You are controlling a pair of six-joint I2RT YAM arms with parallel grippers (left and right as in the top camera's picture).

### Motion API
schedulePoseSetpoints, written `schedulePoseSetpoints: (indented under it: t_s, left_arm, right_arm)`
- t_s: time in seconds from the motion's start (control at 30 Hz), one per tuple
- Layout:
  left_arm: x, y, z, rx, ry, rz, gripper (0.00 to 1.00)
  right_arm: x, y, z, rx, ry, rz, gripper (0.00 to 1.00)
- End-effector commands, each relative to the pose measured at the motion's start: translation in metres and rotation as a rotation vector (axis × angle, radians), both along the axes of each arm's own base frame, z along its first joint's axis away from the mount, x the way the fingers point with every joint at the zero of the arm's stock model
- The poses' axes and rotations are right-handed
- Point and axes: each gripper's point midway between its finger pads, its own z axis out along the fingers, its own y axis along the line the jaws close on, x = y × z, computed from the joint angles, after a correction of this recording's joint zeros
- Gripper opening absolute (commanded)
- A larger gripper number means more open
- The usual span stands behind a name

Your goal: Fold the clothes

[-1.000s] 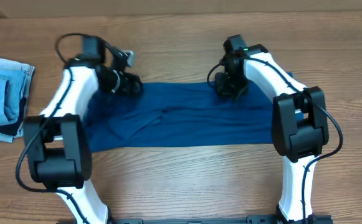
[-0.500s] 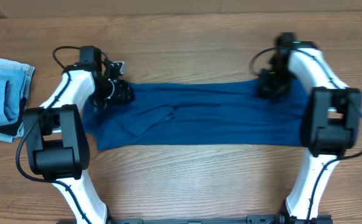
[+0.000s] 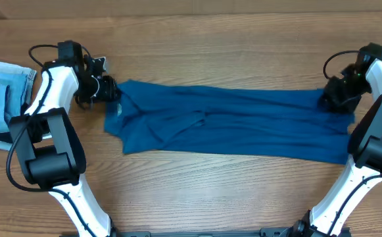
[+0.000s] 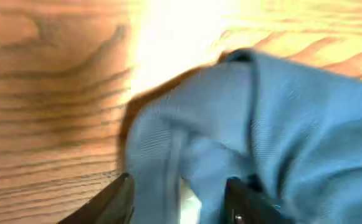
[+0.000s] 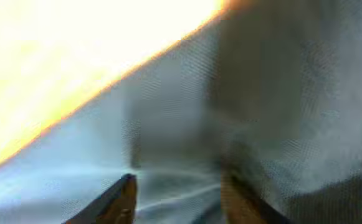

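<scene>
shirt (image 3: 230, 122): pulled into a long band on the worktop (image 3: 210, 39), well right of the denim stack (image 3: 3, 99).
left claw (image 3: 105, 90): spread, cloth between its fingers, at the shirt end nearer the stack.
right claw (image 3: 330, 100): spread over cloth, at the end farthest from the stack.

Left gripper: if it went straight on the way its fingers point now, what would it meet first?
The teal shirt. In the wrist view its bunched edge lies between the fingertips of the left gripper and rises just ahead of them. Bare table shows beyond it, though depth is hard to judge.
</scene>
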Motion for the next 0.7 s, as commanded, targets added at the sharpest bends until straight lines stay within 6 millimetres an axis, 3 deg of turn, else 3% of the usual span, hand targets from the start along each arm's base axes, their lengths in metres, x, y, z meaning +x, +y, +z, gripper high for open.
schedulePoseSetpoints:
  t_s: [0.0,0.07,0.13,0.33,0.43,0.47,0.53,0.57,0.67]
  left_arm:
    - [0.029,-0.03,0.049,-0.165,-0.118,-0.078,0.52]
    - [0.032,-0.047,0.062,-0.174,-0.132,-0.127,0.53]
    - [0.029,-0.073,0.061,-0.148,-0.13,-0.218,0.52]
    - [0.013,-0.136,0.027,0.043,-0.081,-0.421,0.56]
    - [0.01,-0.146,-0.002,0.094,-0.036,-0.452,0.59]
    - [0.009,-0.147,-0.016,0.094,-0.012,-0.457,0.51]
    - [0.004,-0.146,-0.038,0.09,0.04,-0.452,0.23]
    - [0.002,-0.145,-0.047,0.089,0.06,-0.451,0.15]
    - [0.007,-0.136,-0.07,0.131,0.075,-0.427,0.06]
  right_arm:
    - [0.038,0.029,0.048,0.114,-0.202,0.088,0.54]
    - [0.043,0.048,0.062,0.158,-0.237,0.115,0.55]
    - [0.04,0.067,0.064,0.179,-0.215,0.147,0.56]
    - [0.036,0.131,0.064,0.21,-0.165,0.279,0.56]
    - [0.038,0.156,0.066,0.24,-0.173,0.327,0.55]
    - [0.037,0.164,0.067,0.252,-0.175,0.341,0.55]
    - [0.037,0.171,0.068,0.256,-0.176,0.357,0.55]
    - [0.037,0.173,0.07,0.255,-0.179,0.361,0.55]
    - [0.041,0.173,0.083,0.241,-0.227,0.376,0.55]
